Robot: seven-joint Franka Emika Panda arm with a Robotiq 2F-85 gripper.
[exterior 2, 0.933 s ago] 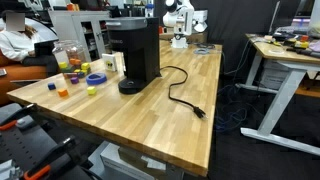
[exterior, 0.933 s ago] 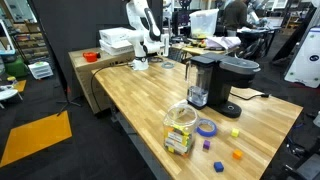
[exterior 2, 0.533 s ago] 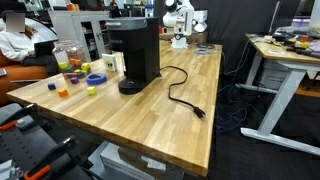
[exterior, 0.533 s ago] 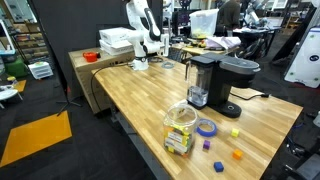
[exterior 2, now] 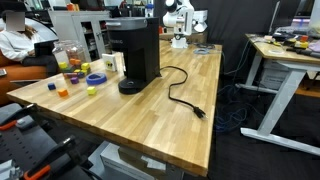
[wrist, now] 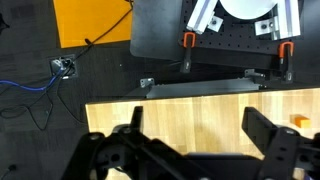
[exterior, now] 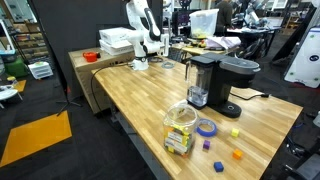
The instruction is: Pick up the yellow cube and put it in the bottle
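Note:
The yellow cube (exterior: 236,132) lies on the wooden table near its end, next to a blue tape ring (exterior: 206,127); it also shows in an exterior view (exterior 2: 90,91). The bottle (exterior: 180,128), a squat clear jar with yellow-green inside, stands close by and also shows in an exterior view (exterior 2: 67,62). My gripper (wrist: 197,125) is open and empty over bare wood at the same end of the table as both. Another arm (exterior: 143,22) shows in both exterior views (exterior 2: 178,20). The wrist view shows neither the yellow cube nor the bottle.
A black coffee maker (exterior: 215,80) stands mid-table with its cord (exterior 2: 185,95) trailing over the wood. Orange (exterior: 238,154), purple (exterior: 207,145) and blue (exterior: 219,166) cubes lie near the jar. White boxes (exterior: 118,42) sit beside another arm's base.

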